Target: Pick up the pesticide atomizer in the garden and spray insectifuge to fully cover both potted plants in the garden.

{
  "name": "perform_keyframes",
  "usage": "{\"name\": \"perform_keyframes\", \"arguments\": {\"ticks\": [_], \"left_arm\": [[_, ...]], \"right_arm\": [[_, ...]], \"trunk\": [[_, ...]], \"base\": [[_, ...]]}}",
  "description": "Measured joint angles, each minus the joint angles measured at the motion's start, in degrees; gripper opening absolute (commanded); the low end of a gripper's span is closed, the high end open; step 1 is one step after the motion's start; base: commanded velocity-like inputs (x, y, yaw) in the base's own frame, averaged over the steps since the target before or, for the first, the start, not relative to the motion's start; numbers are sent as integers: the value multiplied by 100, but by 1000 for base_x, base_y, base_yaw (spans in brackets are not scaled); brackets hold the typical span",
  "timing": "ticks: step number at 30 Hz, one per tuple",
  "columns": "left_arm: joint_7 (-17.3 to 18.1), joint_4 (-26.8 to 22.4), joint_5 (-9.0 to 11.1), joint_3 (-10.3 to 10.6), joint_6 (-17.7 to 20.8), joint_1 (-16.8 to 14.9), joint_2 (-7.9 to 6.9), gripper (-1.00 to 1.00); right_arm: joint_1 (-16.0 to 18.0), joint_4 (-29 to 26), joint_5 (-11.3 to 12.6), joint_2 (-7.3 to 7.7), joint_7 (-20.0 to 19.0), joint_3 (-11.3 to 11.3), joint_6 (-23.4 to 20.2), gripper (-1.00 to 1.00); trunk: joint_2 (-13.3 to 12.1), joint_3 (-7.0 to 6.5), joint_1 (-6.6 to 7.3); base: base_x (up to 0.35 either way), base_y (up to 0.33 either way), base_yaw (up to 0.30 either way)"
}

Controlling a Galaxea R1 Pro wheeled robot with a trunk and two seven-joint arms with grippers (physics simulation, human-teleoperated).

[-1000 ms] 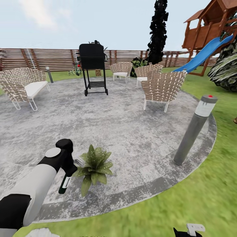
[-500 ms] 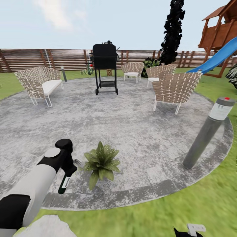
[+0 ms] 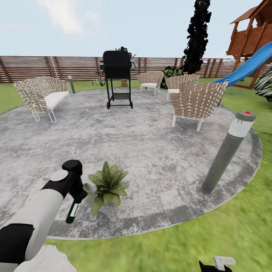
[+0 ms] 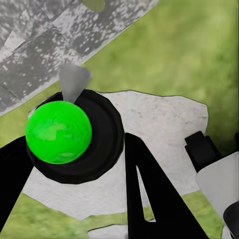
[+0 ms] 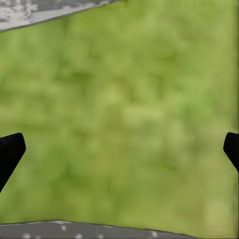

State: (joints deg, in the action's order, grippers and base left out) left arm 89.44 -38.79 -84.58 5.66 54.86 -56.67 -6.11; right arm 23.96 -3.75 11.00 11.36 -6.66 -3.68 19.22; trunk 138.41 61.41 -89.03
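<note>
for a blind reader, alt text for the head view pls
The left gripper holds the pesticide atomizer beside a potted plant on a round grey patio. Behind stand wicker chairs, a black grill and a fence.

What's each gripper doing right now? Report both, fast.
Left gripper: shut on the pesticide atomizer.
Right gripper: open, holding nothing, over grass.

The right end effector (image 5: 119,149) hangs over blurred green lawn (image 5: 124,114), its two dark fingertips (image 5: 10,152) spread wide apart. Grey paving (image 5: 35,12) borders the lawn.
</note>
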Motion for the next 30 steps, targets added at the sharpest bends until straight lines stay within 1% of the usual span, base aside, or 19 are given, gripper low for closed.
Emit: {"name": "perform_keyframes", "arguments": {"ticks": [4,9,12,16,20,28,30], "left_arm": [[1,9,5,-2,56,6,16,-100],[1,9,8,-2,81,10,2,-100],[-1,8,10,-2,87,21,1,-100],[-1,-6,19,-11,87,221,0,-100],[-1,-10,23,-11,88,275,3,-100],[-1,-2,81,-16,101,385,88,-100],[-1,-6,93,-17,104,477,121,-100]], "right_arm": [[0,-1,0,-4,-1,1,0,100],[0,-1,0,-4,-1,4,0,100],[0,-1,0,-4,0,7,0,100],[0,-1,0,-4,0,3,0,100],[0,-1,1,-4,0,3,1,100],[0,0,0,-4,0,7,1,100],[1,0,0,-2,0,8,2,100]], "trunk": [[0,-3,0],[0,-4,0],[0,-4,-2],[0,-3,-2],[0,-4,-2],[0,-4,-1],[0,-3,-1]], "base": [[234,-18,0],[164,-1,33],[30,0,223],[5,0,265],[0,0,272],[27,-11,268],[124,-185,64]]}}
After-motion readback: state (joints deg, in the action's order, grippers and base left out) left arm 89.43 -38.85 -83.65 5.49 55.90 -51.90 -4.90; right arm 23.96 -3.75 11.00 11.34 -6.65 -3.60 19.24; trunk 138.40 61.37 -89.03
